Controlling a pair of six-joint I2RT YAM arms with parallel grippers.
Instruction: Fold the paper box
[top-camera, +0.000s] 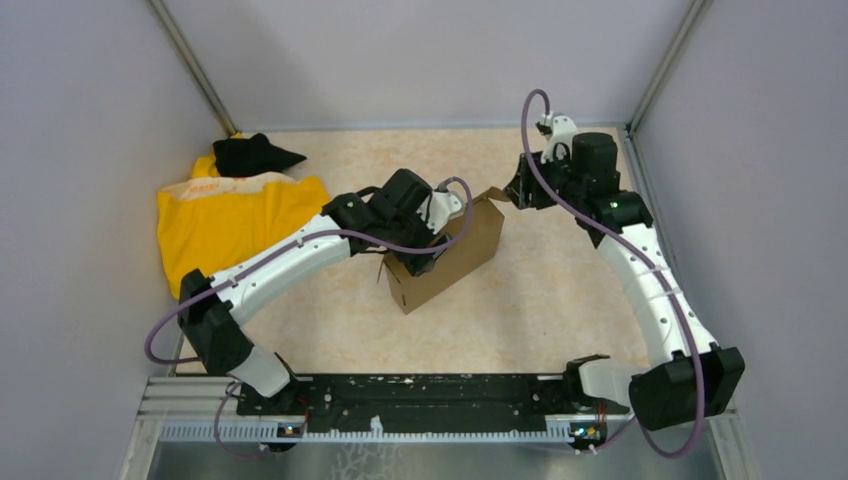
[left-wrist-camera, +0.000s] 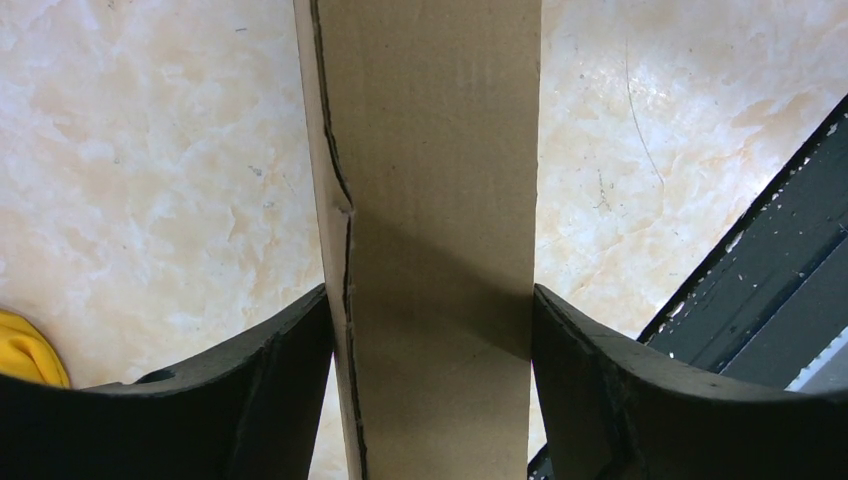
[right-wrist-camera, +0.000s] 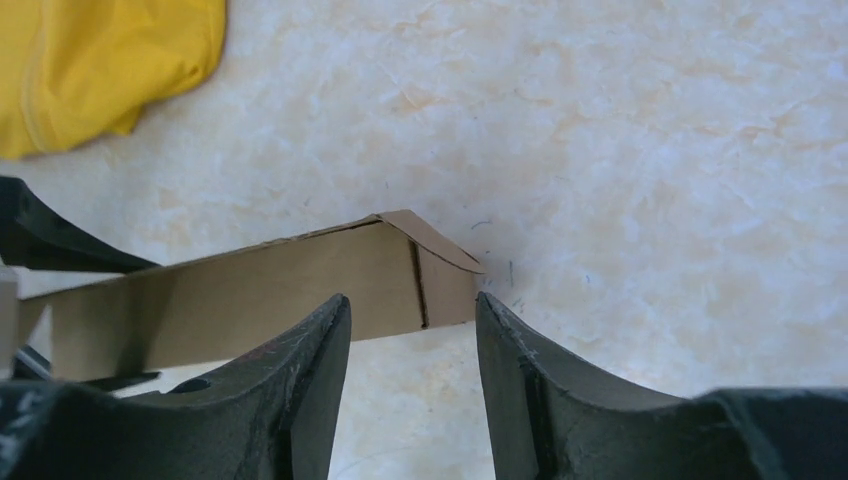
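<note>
the paper box (top-camera: 455, 250) runs lengthwise from the left gripper (left-wrist-camera: 430, 295), open around it, toward the right gripper (right-wrist-camera: 412, 300), whose fingers stand apart.

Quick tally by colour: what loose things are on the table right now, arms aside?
Brown: 1, the brown corrugated cardboard paper box
Yellow: 1, the crumpled yellow cloth
Black: 1, the small black cloth at the yellow cloth's far edge
Total: 3
</note>
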